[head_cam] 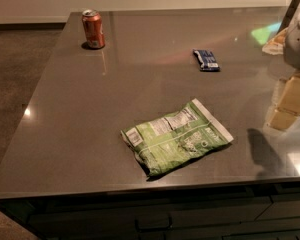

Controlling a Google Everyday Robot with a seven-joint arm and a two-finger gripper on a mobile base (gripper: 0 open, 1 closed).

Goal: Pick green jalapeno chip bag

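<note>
The green jalapeno chip bag [176, 136] lies flat on the grey table [90, 114], near the front edge and a little right of centre. It is crinkly light green, label side up, with a white nutrition panel, a barcode patch at its left end and a white sealed edge at its right end. My gripper [299, 34] shows only as a pale bulky shape at the right edge of the view, above the table's far right side. It is well apart from the bag, up and to the right of it, and holds nothing that I can see.
An orange soda can [93, 29] stands upright at the table's back left. A small dark blue wrapper [206, 60] lies at the back, right of centre. Pale yellowish reflections [290, 101] and a dark shadow [262, 151] mark the right side. The floor [15, 69] lies left of the table.
</note>
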